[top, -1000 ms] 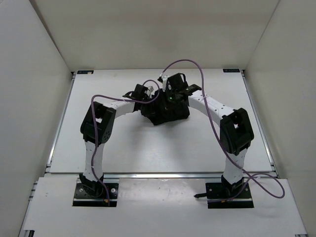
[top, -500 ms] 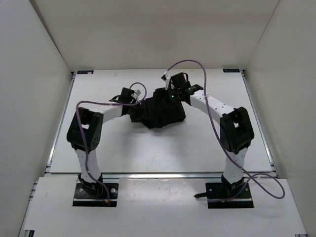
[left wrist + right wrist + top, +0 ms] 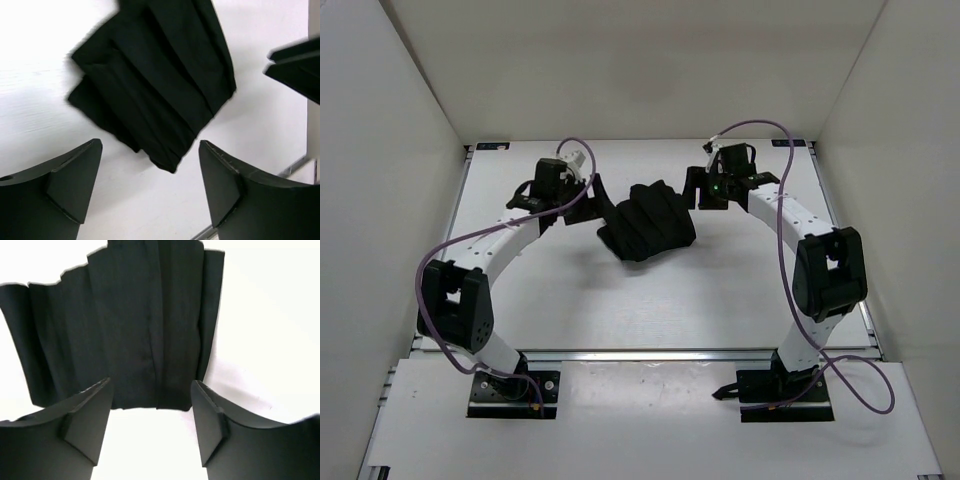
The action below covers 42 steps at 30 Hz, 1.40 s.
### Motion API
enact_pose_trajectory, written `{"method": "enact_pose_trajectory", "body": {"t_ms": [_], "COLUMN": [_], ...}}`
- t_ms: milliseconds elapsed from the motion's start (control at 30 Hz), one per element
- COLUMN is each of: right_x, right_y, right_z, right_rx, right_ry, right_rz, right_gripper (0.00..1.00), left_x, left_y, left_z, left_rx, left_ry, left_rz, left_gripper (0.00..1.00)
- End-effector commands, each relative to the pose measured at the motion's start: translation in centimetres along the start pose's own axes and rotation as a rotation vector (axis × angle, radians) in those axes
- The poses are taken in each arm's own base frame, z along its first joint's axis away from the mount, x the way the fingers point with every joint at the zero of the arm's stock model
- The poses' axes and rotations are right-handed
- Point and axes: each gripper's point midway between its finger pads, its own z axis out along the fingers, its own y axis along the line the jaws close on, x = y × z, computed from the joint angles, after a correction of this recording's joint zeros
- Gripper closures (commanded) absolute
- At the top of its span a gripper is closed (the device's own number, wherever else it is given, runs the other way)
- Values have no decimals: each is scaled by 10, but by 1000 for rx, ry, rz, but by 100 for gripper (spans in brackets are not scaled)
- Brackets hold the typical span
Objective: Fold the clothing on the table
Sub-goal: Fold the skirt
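Top external view: the clothing (image 3: 648, 222) lies bundled near the middle of the table's (image 3: 620, 310) far edge, between the left gripper (image 3: 598, 196) and right gripper (image 3: 694, 190), both spread apart, gripping nothing.

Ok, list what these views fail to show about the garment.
Top view: the black pleated fabric garment is too dark and small to count folded layers.
Left wrist view: one end is cut off by the upper frame edge.
All views: its underside lies hidden against the flat white table.
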Motion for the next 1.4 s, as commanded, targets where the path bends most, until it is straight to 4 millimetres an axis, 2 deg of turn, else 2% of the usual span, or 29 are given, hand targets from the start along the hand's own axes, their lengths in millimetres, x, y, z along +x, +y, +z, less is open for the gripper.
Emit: {"method": "enact_pose_trajectory", "body": {"t_ms": [0,100,133,167,233,333,433,600,667,733,767,833,867,933,1033,1067,1167,1200,1267,1367], "right_x": [13,14,13,9,6,13,18,15,10,5,6,-7,-5,-25,-28,-31,-26,-26,-18,-6], "right_y": [-7,-9,-12,-10,-8,-7,-17,-28,-35,-40,-45,-50,-56,-62,-71,-72,-73,-73,-67,-60], "right_z": [5,1,3,-1,-1,7,12,5,0,-4,-6,-13,-15,-24,-31,-33,-34,-34,-30,-24], "right_rx": [-27,-77,-81,-82,-96,-105,-110,-110,-94,-69,-51,-26,-14,46,143,168,157,149,121,107], "right_ry": [52,29,15,-5,-23,2,27,18,2,-4,6,6,34,22,54,45,42,36,52,73], "right_rz": [26,48,42,35,13,1,21,27,15,8,17,10,32,-19,-78,-98,-93,-91,-88,-115], "right_gripper": [36,33,34,34,35,36,37,37,36,34,29,23,19,14,10,9,11,11,13,14], "left_x": [20,40,34,45,56,68,85,107,104,102,98,83,73,51,18,9,0,1,9,18], "left_y": [-31,-52,-57,-61,-64,-59,-47,-5,6,6,2,-3,-1,-6,2,17,42,59,80,92], "left_z": [3,12,13,18,23,32,43,61,60,52,51,41,37,22,-4,-17,-42,-50,-65,-74], "left_rx": [114,188,211,217,236,219,171,25,-18,-18,-9,-12,-27,-31,-99,-180,-302,-368,-464,-523], "left_ry": [37,49,18,39,67,92,116,206,207,193,182,140,123,68,-41,-77,-113,-105,-68,-22], "left_rz": [49,61,53,52,17,-2,-8,-41,-51,-38,-33,-23,-23,-9,9,16,31,24,44,70], "left_gripper": [13,21,21,23,32,34,33,34,35,34,32,26,23,17,8,4,2,1,2,1]}}
